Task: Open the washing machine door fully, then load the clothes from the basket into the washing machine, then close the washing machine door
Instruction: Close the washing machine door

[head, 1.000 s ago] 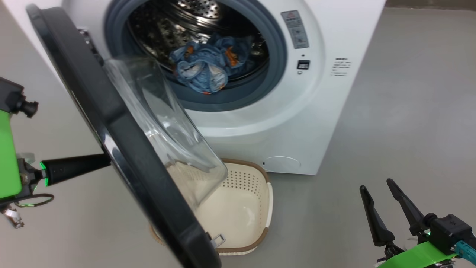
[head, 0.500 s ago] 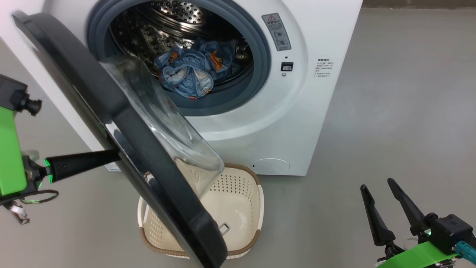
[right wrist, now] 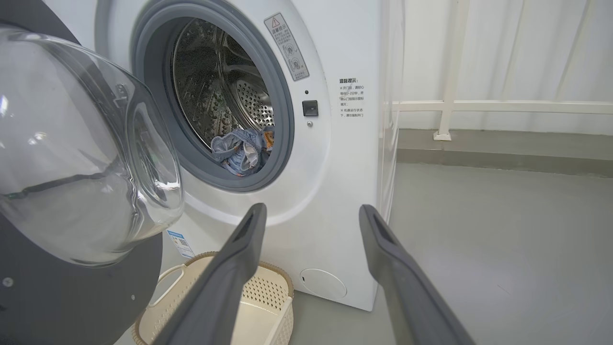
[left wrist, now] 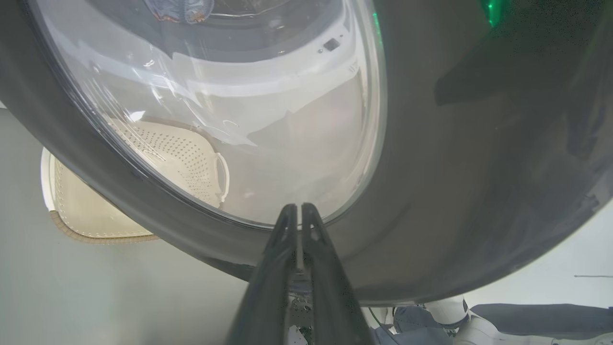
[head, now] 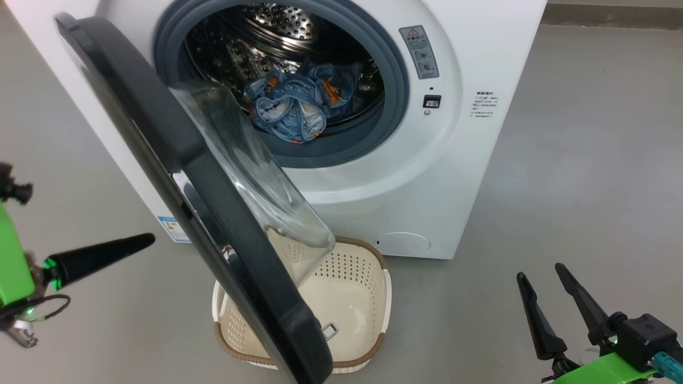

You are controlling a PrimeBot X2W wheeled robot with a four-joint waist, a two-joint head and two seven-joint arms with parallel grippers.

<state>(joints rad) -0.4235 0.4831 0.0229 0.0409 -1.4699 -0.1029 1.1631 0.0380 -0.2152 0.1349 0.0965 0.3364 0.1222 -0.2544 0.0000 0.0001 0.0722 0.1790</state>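
Machine: large white boxy front-loading washing machine (head: 480, 176), far centre.
Door: round glossy black door with bulging clear glass (head: 160, 144), part-open, hinged left, hanging over the basket.
Clothes: light blue printed garments (head: 296, 109), bunched low in the steel drum (head: 277, 21).
Basket: small cream perforated basket (head: 352, 266), brown rim, on the floor just in front of the machine.
Left gripper (head: 148, 241): fingers pressed together, holding nothing, tip near the door's outer face, apart.
Right gripper (head: 539, 271): fingers spread, holding nothing, near right.

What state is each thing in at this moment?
door: partly open, swung out over the basket
clothes: inside the machine
basket: no clothes visible in it
left gripper: shut, empty, pointing at the door's outer face
right gripper: open, empty
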